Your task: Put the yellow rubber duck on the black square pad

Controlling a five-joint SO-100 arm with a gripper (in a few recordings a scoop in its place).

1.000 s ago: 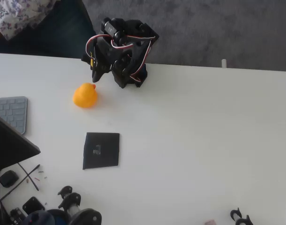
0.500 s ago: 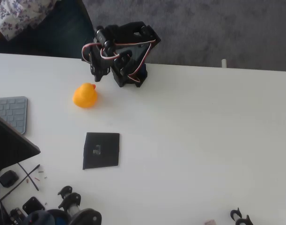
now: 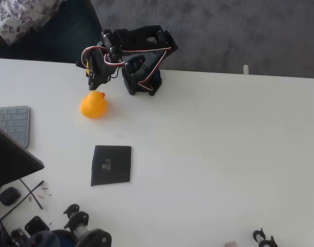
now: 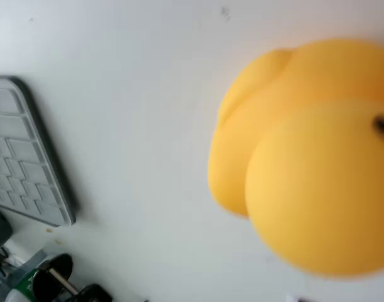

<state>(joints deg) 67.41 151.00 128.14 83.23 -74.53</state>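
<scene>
Yellow rubber duck (image 3: 93,105) is sitting on the white table (image 3: 223,154) toward the upper left in the overhead view, and it's honestly just an orange-yellow blob from up there with a tiny red-orange beak poking out at its top right. Going left to right in that view: a pale grey keyboard (image 3: 12,123) at the far left edge with a big dark slanted laptop edge (image 3: 13,159) just below it, then the duck, then the black arm's gripper (image 3: 95,82) hanging just above the duck, close to the beak. Can't tell if the jaws are apart or together, it's all one dark lump. The black square pad (image 3: 111,165) lies flat below the duck, well apart from it, thin and matte with a small pale grey mark near the middle. In the wrist view the duck (image 4: 305,157) is huge and blurry on the right, smooth and rounded, with the keyboard (image 4: 22,157) off to the left.
</scene>
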